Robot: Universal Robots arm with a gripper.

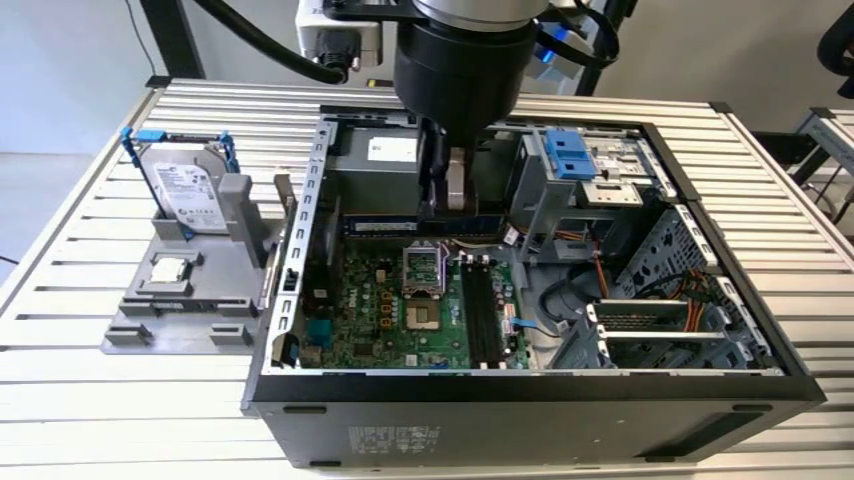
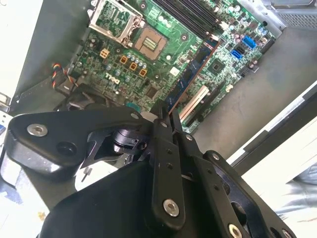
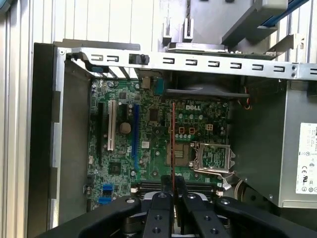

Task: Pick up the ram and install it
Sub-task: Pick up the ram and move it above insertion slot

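Note:
My gripper [image 1: 451,205] hangs inside the open computer case [image 1: 534,395], above the back part of the green motherboard [image 1: 387,310]. It is shut on the ram [image 1: 387,226], a slim dark blue stick held level and on edge. In the second wrist view the ram [image 2: 193,69] sticks out past the gripper [image 2: 166,116] over the board. In the first wrist view the gripper [image 3: 173,187] holds the ram [image 3: 173,144], which appears edge-on as a thin line. The long black slots [image 1: 481,320] lie on the board nearer the case front, apart from the ram.
A grey stand [image 1: 174,320] on the exterior view's left holds a silver hard drive in a blue frame [image 1: 187,185] and a small square chip [image 1: 170,270]. Inside the case are the processor socket [image 1: 423,268], a power supply [image 1: 380,160], a blue drive bay [image 1: 574,155] and cables [image 1: 587,290].

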